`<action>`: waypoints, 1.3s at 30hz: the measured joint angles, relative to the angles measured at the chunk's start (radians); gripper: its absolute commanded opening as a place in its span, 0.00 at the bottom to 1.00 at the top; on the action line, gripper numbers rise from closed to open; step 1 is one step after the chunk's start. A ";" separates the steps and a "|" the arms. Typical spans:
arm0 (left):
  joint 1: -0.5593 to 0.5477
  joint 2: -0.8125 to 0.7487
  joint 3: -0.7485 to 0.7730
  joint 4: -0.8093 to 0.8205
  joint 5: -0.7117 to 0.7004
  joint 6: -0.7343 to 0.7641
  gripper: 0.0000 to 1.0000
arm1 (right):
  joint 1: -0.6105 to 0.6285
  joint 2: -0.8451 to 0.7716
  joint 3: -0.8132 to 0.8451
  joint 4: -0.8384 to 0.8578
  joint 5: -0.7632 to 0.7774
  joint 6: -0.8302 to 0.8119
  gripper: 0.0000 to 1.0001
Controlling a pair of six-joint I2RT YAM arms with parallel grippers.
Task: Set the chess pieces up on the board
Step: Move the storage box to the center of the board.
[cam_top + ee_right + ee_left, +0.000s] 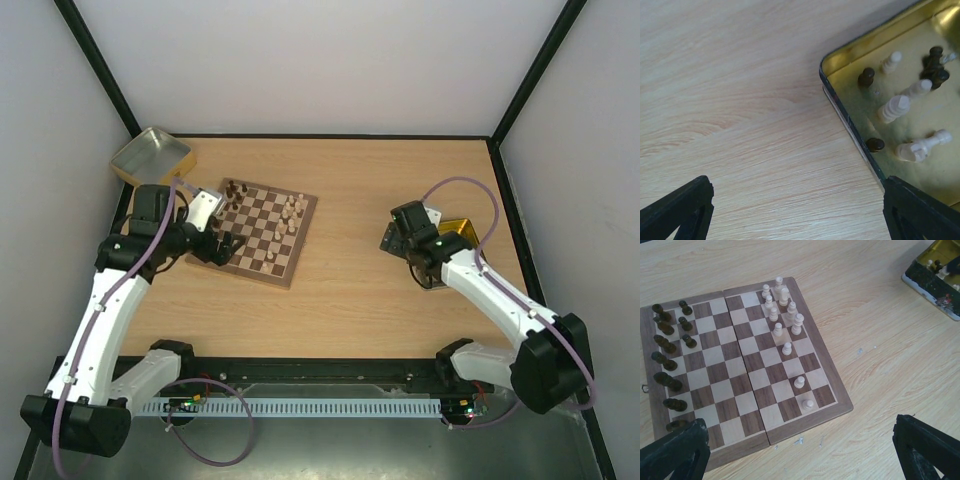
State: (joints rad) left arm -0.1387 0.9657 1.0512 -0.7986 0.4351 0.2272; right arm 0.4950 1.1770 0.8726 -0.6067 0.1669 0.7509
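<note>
Right wrist: right fingers point(680, 210) wide apart, tips only; tray point(840, 102) edge-cropped; left fingers point(675, 452) wide apart too

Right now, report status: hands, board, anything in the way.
Left hand open, empty, at board. Right hand open, empty, at gold tray edge. Chess pieces partly placed; more lie in tray. No obstruction seen.

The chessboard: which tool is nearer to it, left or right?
Left. The left tool is over the chessboard's edge; the right tool is far off, at a gold tray's corner.
</note>
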 measured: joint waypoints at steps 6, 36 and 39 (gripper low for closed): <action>0.003 -0.025 -0.008 0.001 0.031 0.000 0.99 | -0.036 0.086 -0.066 0.074 -0.043 0.014 0.88; 0.022 -0.050 -0.023 0.008 0.059 0.000 0.99 | -0.129 0.304 -0.050 0.246 -0.213 -0.024 0.81; 0.026 -0.050 -0.024 0.008 0.059 0.000 0.99 | -0.128 0.304 -0.050 0.259 -0.246 -0.023 0.80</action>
State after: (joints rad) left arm -0.1123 0.9154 1.0271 -0.7902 0.4938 0.2272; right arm 0.3668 1.4811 0.8227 -0.3473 -0.0792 0.7277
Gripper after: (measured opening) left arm 0.993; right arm 0.811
